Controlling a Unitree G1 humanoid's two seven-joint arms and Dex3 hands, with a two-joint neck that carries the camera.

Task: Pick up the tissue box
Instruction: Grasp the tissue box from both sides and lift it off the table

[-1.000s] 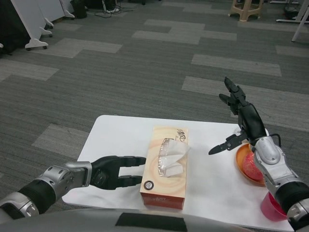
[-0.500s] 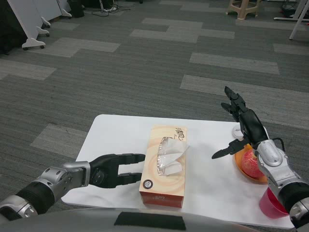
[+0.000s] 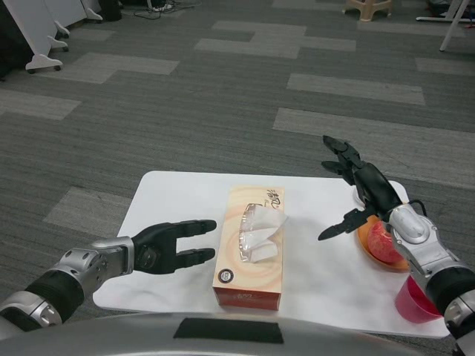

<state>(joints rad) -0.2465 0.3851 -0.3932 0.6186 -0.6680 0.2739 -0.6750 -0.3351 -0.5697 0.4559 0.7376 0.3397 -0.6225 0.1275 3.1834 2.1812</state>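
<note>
Compared with a second ago, our left hand (image 3: 169,248) sits a little farther from the tissue box (image 3: 250,247), with a clear gap now between its fingertips and the box's left side, where before the fingertips reached right up to it. Our right hand (image 3: 361,194) has stayed in about the same place over the right part of the white table (image 3: 178,199), fingers still pointing up, as before. The whole view has also tipped slightly, so the floor tiles appear shifted (that is our head moving, not the room). The tissue box lies flat in the middle of the table, long side running away from us, a tuft of white tissue (image 3: 257,229) rising from its clear slot, and neither hand touches it. Our left hand's fingers are spread and released, holding nothing, pointing right toward the box. Our right hand's fingers are also apart and empty, the thumb reaching down toward the table, well to the right of the box. Behind our right forearm sits an orange bowl (image 3: 368,243) holding something red that we cannot identify. A pink cup (image 3: 415,300) stands at the table's near right corner; we cannot see inside it.
</note>
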